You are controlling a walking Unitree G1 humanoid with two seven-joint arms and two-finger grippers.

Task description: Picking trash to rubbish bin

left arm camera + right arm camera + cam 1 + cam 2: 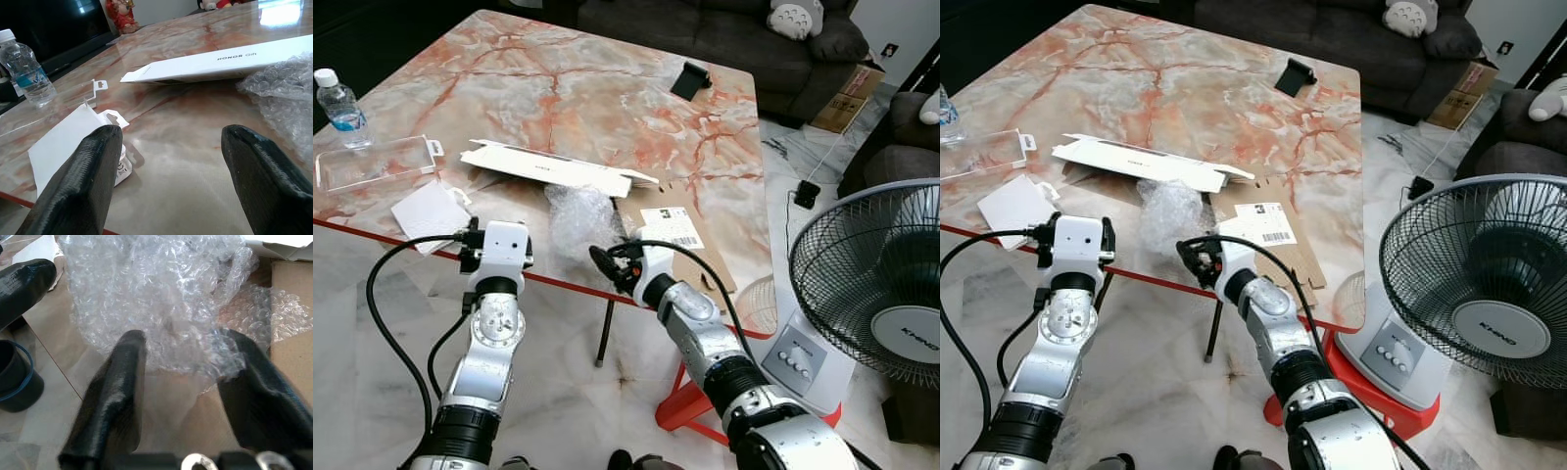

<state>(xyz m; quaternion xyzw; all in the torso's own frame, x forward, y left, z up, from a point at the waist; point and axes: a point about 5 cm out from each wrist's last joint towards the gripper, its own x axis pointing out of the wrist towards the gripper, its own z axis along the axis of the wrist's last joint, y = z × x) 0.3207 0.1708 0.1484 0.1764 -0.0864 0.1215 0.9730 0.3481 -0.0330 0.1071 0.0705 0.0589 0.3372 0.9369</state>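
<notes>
1. A water bottle [337, 106] stands at the far left edge of the marble table [607, 88], with a clear plastic package [374, 162] lying just below it in the frame.
2. A white paper sleeve [429, 213] lies at the lower left of the table, near its red edge.
3. The left end effector [168, 181] hovers at that edge beside the sleeve, its fingers [80, 186] spread wide and holding nothing.
4. A long white box [548, 166] lies across the middle of the table.
5. The bubble wrap [579, 217] sits just below the box, partly on flattened cardboard [690, 240].
6. The right end effector [186, 382] is at the wrap's near edge, fingers wide apart with the wrap between the tips, not clamped.
7. A fan [876, 284] stands on a red stool at right.
</notes>
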